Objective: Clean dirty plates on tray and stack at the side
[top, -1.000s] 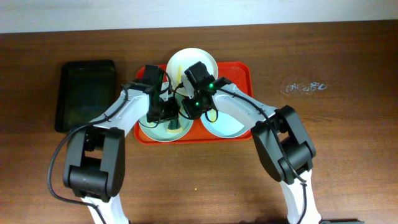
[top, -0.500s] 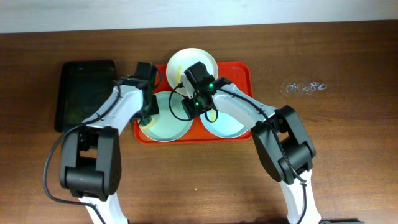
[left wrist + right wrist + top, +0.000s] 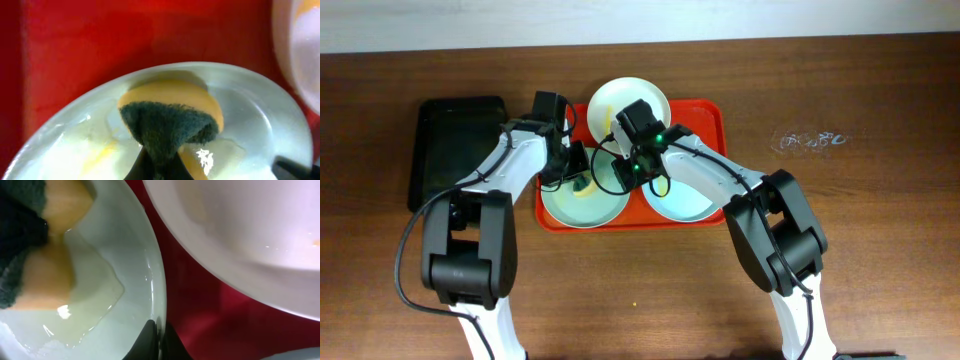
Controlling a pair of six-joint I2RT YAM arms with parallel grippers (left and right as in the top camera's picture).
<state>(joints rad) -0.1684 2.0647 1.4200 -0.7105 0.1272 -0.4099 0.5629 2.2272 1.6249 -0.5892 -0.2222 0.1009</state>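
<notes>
Your left gripper has swung back onto the mint plate, pinching the sponge. Your right gripper is closed on its rim, so I judge scrubbing goes on.

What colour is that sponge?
The sponge is orange with a dark green face; clearest in left wrist.

Black tray on wooden table — green-yellow sponge.
</notes>
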